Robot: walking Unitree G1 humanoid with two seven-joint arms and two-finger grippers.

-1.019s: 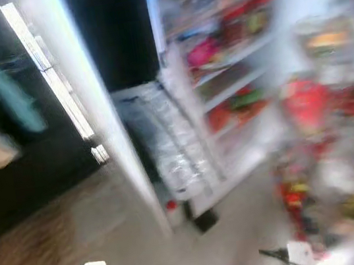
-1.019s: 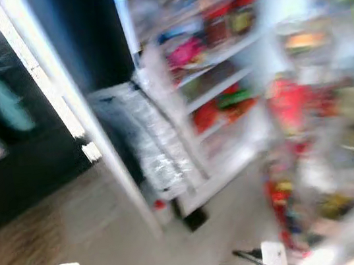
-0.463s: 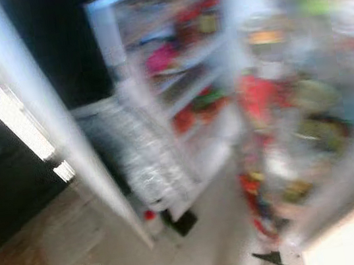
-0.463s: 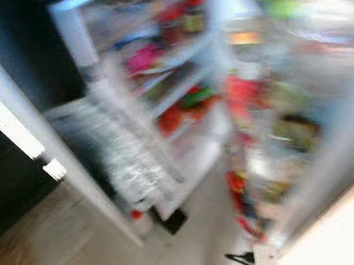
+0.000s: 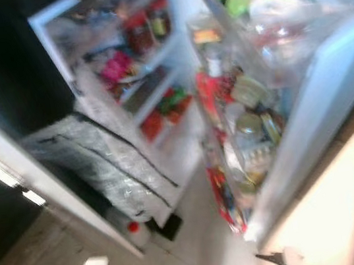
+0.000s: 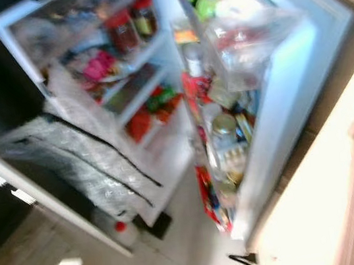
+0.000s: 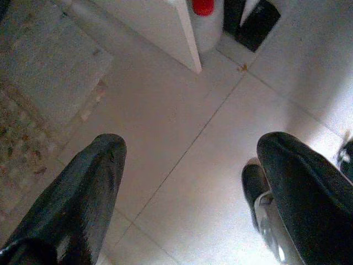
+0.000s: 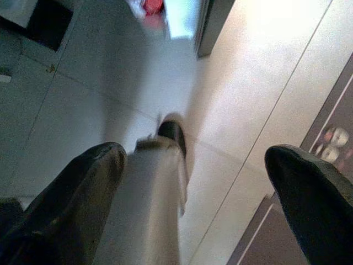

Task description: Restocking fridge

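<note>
Pale tiled floor (image 7: 182,182) with a red-capped white bottle (image 5: 133,232) beside a black block (image 5: 170,227).

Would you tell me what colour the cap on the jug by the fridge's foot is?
Red; the jug's cap shows best in the left wrist view.

One open fridge (image 5: 329,83), two dark jars (image 6: 131,25) on second shelf down, one red-capped bottle (image 5: 133,231) on floor.

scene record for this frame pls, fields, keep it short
fridge: open, shelves stocked
fridge door: swung open on the robot's right, racks packed with jars and packets
red-capped bottle: on the floor at the fridge base
left gripper: open, over bare floor tiles, holding nothing
right gripper: open, pointing at the floor, holding nothing
image quality: head views blurred
</note>
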